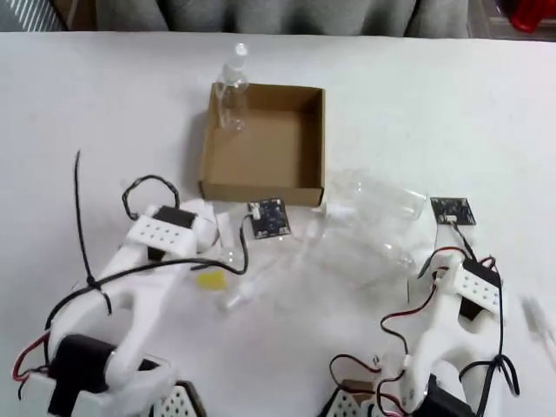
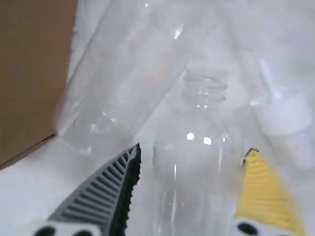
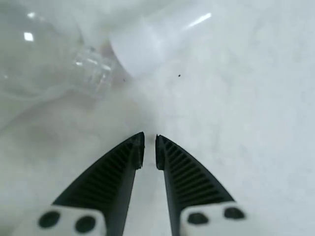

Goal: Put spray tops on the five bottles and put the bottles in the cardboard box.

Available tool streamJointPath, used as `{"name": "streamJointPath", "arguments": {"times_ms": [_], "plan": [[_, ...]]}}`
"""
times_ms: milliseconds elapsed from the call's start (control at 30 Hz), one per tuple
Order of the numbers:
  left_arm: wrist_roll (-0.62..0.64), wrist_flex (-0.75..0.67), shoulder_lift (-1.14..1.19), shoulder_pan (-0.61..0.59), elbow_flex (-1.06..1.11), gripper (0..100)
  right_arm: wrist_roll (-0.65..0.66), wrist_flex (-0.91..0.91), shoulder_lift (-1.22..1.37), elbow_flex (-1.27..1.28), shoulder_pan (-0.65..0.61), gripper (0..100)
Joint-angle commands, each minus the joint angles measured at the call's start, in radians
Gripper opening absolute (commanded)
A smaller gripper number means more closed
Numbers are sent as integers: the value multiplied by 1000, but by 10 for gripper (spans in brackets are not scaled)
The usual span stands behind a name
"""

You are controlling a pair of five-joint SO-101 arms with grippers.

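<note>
The cardboard box point(image 1: 261, 152) lies open at the table's middle, and one clear bottle with a spray top point(image 1: 233, 87) stands in its far left corner. Several clear bottles point(image 1: 373, 208) lie on the table just right of the box. My left gripper point(image 2: 194, 157) is open, its grey finger point(image 2: 118, 191) and yellow finger point(image 2: 263, 191) flanking a clear bottle point(image 2: 192, 162). That bottle's bare threaded neck point(image 2: 204, 93) points away. My right gripper point(image 3: 149, 142) is shut on nothing, low over the table. A white spray top point(image 3: 147, 44) and a bottle neck point(image 3: 91, 69) lie just beyond it.
Two small dark circuit boards point(image 1: 268, 217) point(image 1: 452, 210) are the wrist cameras' boards, carried on the arms. Black and red cables point(image 1: 87, 261) trail off both arms. The box's brown wall point(image 2: 29, 73) is close beside the left gripper. A second bottle point(image 2: 118, 78) lies against it.
</note>
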Motion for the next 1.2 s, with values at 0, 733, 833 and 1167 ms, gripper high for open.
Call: {"name": "streamJointPath", "arguments": {"times_ms": [0,733,833,1167], "plan": [[-21,-11,50,-7,-78,221,9,-7,-21,-5,-8,16],[264,209,44,2,-193,20,9,-12,-21,-5,-8,16],[331,216,22,15,-199,20,8,-12,-21,-5,-8,16],[494,64,-128,33,-34,20,3,-5,-30,14,1,16]]}}
